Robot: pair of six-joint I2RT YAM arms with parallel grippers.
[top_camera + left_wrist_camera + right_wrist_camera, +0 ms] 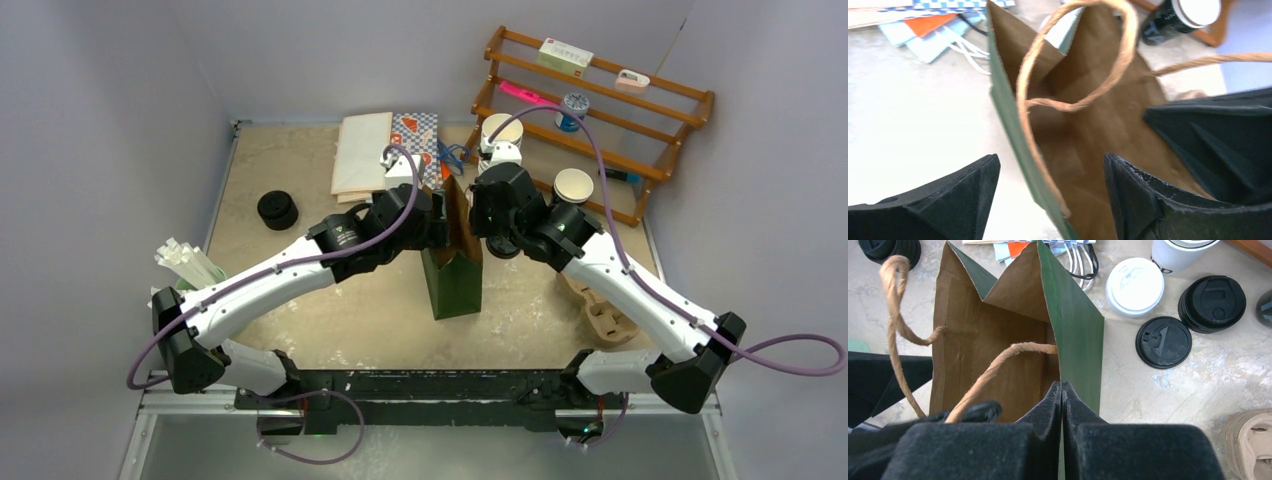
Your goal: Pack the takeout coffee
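A green paper bag [455, 275] with a brown inside and twine handles stands open at the table's middle. My right gripper [1062, 388] is shut on the top edge of its right wall [1075, 335]. My left gripper [1050, 172] is open and straddles the bag's left wall [1008, 115], with one finger outside and the other inside. From above, the left gripper [438, 226] and right gripper [480, 228] meet over the bag's mouth. The takeout coffee [574, 186], a dark cup with a white lid [1193, 10], stands by the rack, behind the right arm.
A wooden rack [600, 100] fills the back right, with a white cup [1178, 252] near it. A white lid [1134, 286] and black lids [1163, 341] lie right of the bag. A cardboard carrier [600, 315], flat bags [365, 150], a black lid stack [277, 209] and straws [190, 265] surround it.
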